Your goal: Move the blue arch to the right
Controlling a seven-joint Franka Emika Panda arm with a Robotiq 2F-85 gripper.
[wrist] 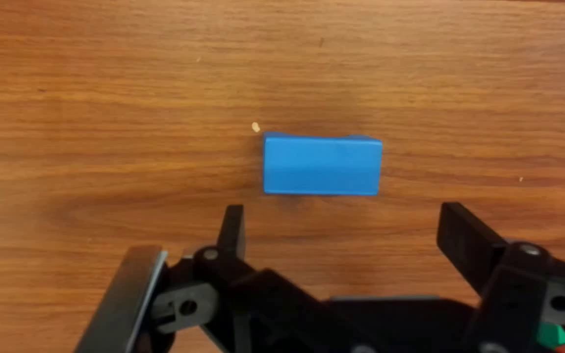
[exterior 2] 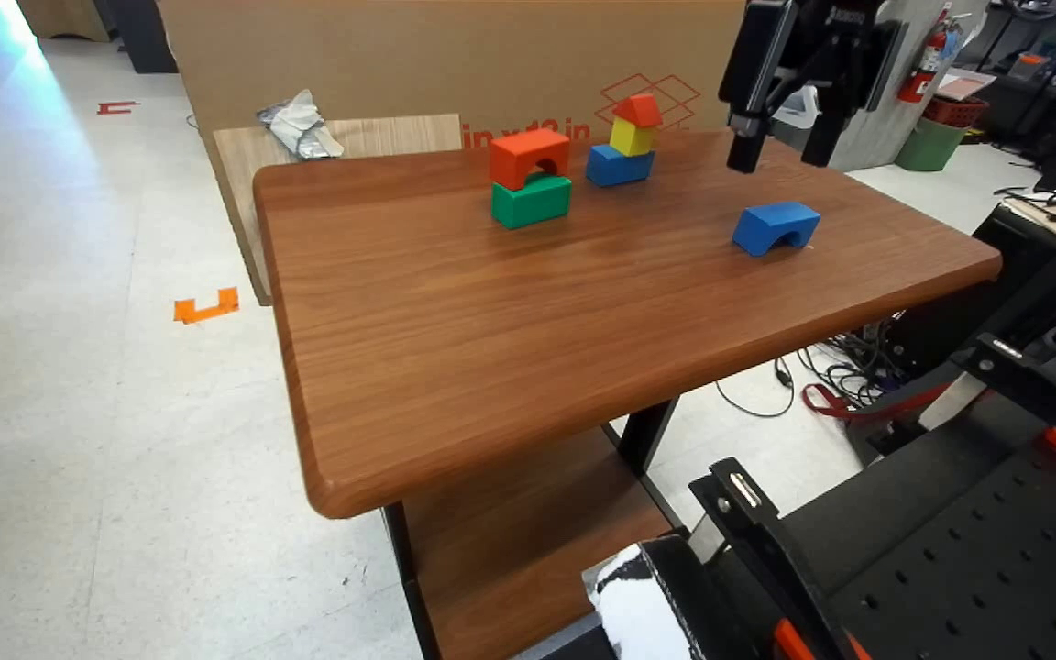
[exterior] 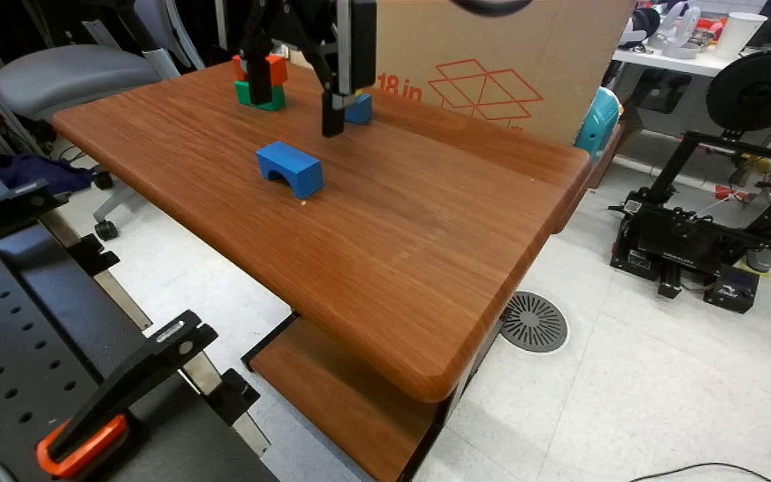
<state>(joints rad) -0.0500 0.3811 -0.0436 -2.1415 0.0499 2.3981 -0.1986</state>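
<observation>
Wrist view | blue arch [wrist: 321, 165] ungripped | step judged: pre-grasp | gripper [wrist: 342, 211] spread; should be centred over arch, then lowered

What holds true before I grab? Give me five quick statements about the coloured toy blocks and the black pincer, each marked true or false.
1. The plain blue arch-shaped block stands on the brown wood-grain table. True.
2. The black pincer is shut. False: it is open, above and apart from the plain blue arch-shaped block.
3. The orange-red arch-shaped block rests on the oblong green block. True.
4. Nothing sits on the boxy yellow block. False: the red roof-shaped block does.
5. A second blue block lies under the boxy yellow block. True.
</observation>
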